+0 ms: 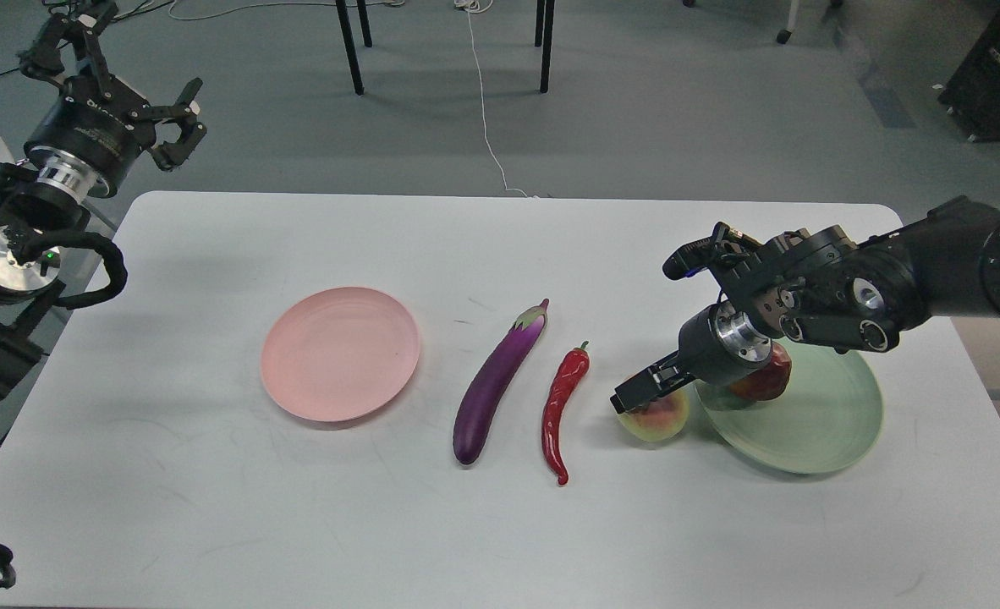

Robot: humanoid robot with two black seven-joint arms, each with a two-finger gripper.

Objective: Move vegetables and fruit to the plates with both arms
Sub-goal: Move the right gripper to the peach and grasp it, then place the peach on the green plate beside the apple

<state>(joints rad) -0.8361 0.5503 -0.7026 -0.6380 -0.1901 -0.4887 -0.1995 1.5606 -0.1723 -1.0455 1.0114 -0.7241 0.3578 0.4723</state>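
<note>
White table (212,507): right gripper (648,389), fingers narrowed over the peach (656,419) just left of the green plate (821,423), grasp unconfirmed; pomegranate (766,381) already on that plate; left gripper (170,127) raised, spread, empty; next, lift peach onto plate.

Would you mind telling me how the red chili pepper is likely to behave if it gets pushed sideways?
The chili pepper looks glossy, so it may slip against end effector fingers. Its curved, slim body would probably pivot or rock rather than roll straight. It lies close beside the eggplant, which a leftward push might nudge.
</note>
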